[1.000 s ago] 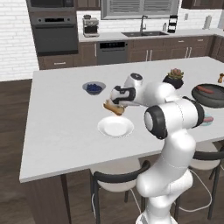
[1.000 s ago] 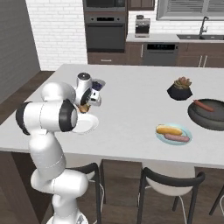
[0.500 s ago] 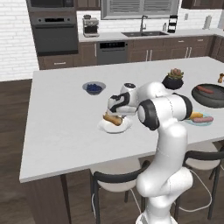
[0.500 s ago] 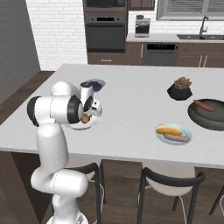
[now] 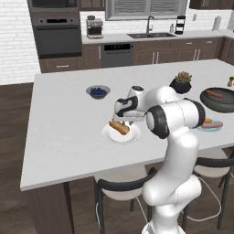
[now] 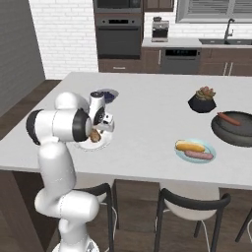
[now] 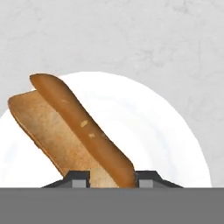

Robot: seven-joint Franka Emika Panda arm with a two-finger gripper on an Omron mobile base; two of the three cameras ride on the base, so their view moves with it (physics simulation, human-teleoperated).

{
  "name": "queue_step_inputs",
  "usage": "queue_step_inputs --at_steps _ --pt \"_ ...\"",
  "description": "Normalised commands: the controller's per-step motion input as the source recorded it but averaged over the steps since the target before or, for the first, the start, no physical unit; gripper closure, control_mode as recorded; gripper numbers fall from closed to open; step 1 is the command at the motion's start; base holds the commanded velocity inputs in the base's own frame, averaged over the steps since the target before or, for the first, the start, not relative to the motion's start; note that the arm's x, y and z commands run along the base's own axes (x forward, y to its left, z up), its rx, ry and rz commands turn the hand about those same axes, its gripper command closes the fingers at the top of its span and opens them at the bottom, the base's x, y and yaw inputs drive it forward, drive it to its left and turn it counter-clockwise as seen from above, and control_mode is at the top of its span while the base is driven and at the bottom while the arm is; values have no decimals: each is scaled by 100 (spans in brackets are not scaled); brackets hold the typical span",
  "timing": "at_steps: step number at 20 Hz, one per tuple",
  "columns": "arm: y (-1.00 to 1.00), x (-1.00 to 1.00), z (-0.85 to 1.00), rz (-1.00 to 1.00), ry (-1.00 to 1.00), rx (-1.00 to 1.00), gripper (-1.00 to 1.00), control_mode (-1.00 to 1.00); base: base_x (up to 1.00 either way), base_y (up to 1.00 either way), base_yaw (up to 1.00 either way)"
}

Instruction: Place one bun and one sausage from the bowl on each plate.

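Closest to me, my gripper [image 7: 112, 177] is down low over the white plate [image 5: 119, 135] near the front edge of the desk [image 5: 64, 137], and it's clamped on the near end of a bun [image 7: 70, 135], a split hot dog roll with the browned top half leaning over the flat cut half. From the hand cam the bun runs away from the fingertips [image 7: 78, 177] across the plate, though I can't tell if its far end is resting on the plate or just above it. Further right, near the front edge, the pale blue-green plate [image 6: 195, 150] has a bun and a sausage lying side by side on it. Past that sits the big dark grey bowl [image 6: 235, 130] with one sausage [image 6: 229, 118] in it. Just left of the bowl is a black pot with a succulent [image 6: 203, 99], and the small bowl of blue berries [image 5: 98, 92] is behind the white plate.
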Motion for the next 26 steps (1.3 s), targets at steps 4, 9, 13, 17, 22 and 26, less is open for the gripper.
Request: queue_step_inputs --at_steps 4,9,13,17,22,26 --pt "-7 -71 16 0 -6 2 -100 -100 0 0 0" --pt "-24 -52 91 -3 -19 9 -100 -100 0 0 0" --pt "-30 -65 99 -1 -27 -2 -100 -100 0 0 0" --pt "-2 -31 49 0 -7 -5 -100 100 -12 -4 0" --pt "0 0 0 0 0 0 -100 100 -17 -91 -7" --pt "0 0 0 0 0 0 -100 100 5 -100 -7"
